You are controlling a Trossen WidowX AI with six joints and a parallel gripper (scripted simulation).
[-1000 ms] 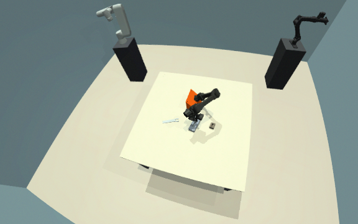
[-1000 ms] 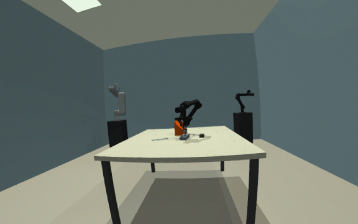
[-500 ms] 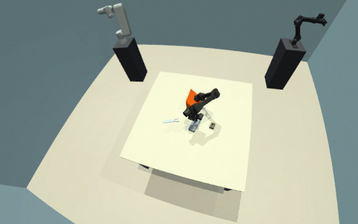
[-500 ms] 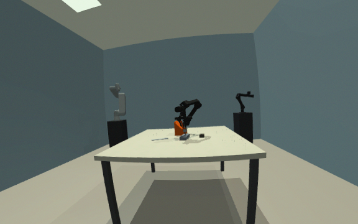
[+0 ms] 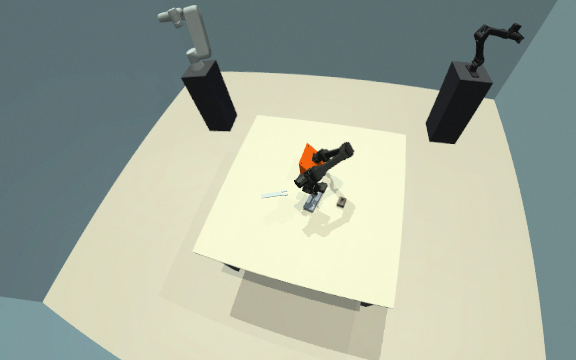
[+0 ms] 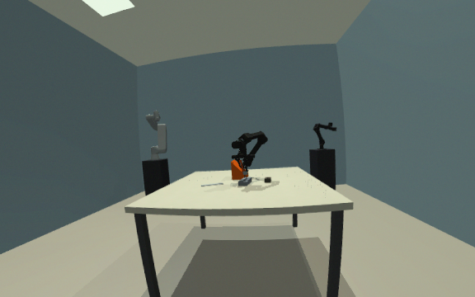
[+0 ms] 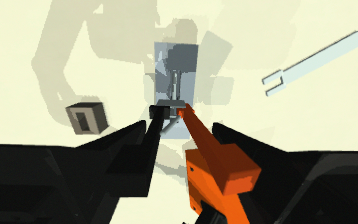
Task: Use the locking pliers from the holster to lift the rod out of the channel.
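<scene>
The claw (image 5: pixel 313 188) (image 6: pixel 243 162) (image 7: pixel 179 125), pointing downward, stands fairly wide, its fingers set about the spread handles of the locking pliers (image 6: pixel 245 173) (image 7: pixel 205 142), one black and one orange. The pliers' working end lies over a grey-blue channel block (image 5: pixel 313 202) (image 6: pixel 244 181) (image 7: pixel 162 75); whether the jaws surround the rod (image 7: pixel 175 85) cannot be told. The rod lies in the channel, lengthwise along the block. Near the block, on opposite sides, are a small brown box with a dark opening (image 5: pixel 341 202) (image 6: pixel 267 180) (image 7: pixel 95 119) and a pale, fork-ended tool (image 5: pixel 274 194) (image 6: pixel 212 185) (image 7: pixel 320 57), flat on the worktop (image 5: pixel 288 250) (image 6: pixel 237 200). An orange holster (image 5: pixel 309 156) (image 6: pixel 237 170) (image 7: pixel 205 187) stands beside the arm. Beyond, two further arms, one white (image 5: pixel 198 32) (image 6: pixel 162 138) and one black (image 5: pixel 479 50) (image 6: pixel 321 136), surmount dark pedestals.
</scene>
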